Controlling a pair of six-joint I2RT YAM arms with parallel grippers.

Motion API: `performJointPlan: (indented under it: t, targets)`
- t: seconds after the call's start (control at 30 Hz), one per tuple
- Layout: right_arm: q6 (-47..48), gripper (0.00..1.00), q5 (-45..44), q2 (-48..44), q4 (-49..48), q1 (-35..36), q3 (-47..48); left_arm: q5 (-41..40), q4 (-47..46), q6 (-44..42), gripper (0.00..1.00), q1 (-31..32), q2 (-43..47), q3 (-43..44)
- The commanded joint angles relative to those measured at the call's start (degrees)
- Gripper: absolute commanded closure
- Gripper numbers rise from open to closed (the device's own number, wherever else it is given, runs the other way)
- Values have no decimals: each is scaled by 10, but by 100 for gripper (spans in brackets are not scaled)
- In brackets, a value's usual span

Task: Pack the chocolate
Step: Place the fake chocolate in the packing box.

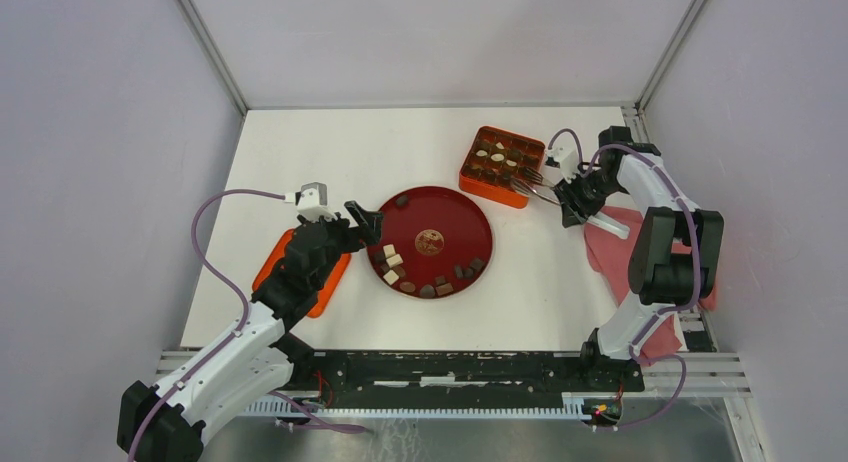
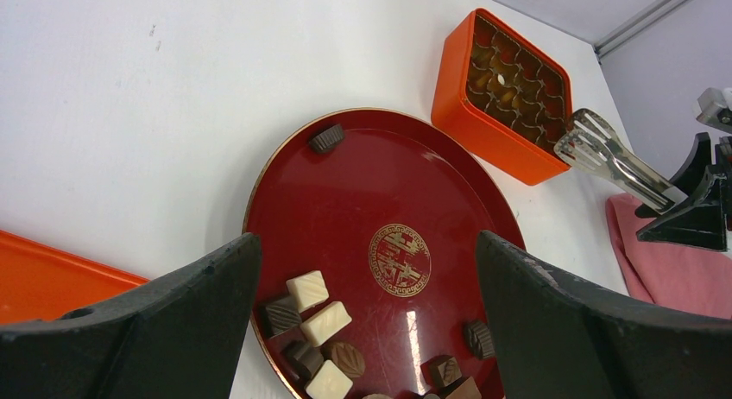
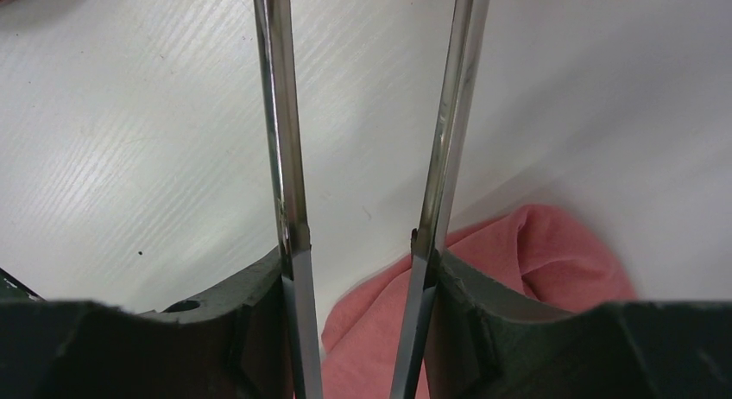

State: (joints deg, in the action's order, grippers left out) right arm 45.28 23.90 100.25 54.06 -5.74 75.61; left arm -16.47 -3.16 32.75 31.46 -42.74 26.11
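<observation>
Packing is partly done. The orange box (image 1: 490, 190) is sitting at the far right of the table (image 1: 300, 162), and several of its cells are holding pieces, brown and cream; others look unfilled. The chocolate (image 1: 392, 262) left to move, roughly a dozen pieces, is lying on the red plate (image 1: 440, 217) at centre. Most of it is crowding the near rim, and one dark piece (image 1: 401, 200) is sitting alone at the far rim.

The right gripper (image 1: 575, 200) is clamping metal tongs (image 1: 535, 185) by the middle, and their tips are hanging over the box's near right corner. The tips aren't carrying anything. The left gripper (image 1: 365, 222) is hovering at the plate's left edge, jaws spread wide, carrying nothing.

An orange lid (image 1: 270, 267) is lying under the left arm, and a pink cloth (image 1: 610, 247) is bunching under the right. Neither is blocking the plate-to-box path. The left gripper is crowding the plate's near-left pieces, which could get in the tongs' way.
</observation>
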Motion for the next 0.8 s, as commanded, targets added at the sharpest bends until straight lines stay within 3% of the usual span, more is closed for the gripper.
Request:
performJointPlan:
  t: [0.0,0.2,0.37,0.53,0.77]
  targets:
    - [0,50,13,-7,-11,-4,12,-9,-18,17,2,-3,0,8]
    - [-17,57,63,-43,-25,-9,2,-9,-16,17,2,-3,-1,10]
    - [-80,59,129,-109,-102,-14,-58,-8,-8,16,2,-2,-9,20]
    - [-203,63,185,-187,-253,-38,-157,-1,-1,15,2,-3,-7,31]
    - [-407,65,153,-286,-478,-60,-302,36,41,18,1,-2,7,69]
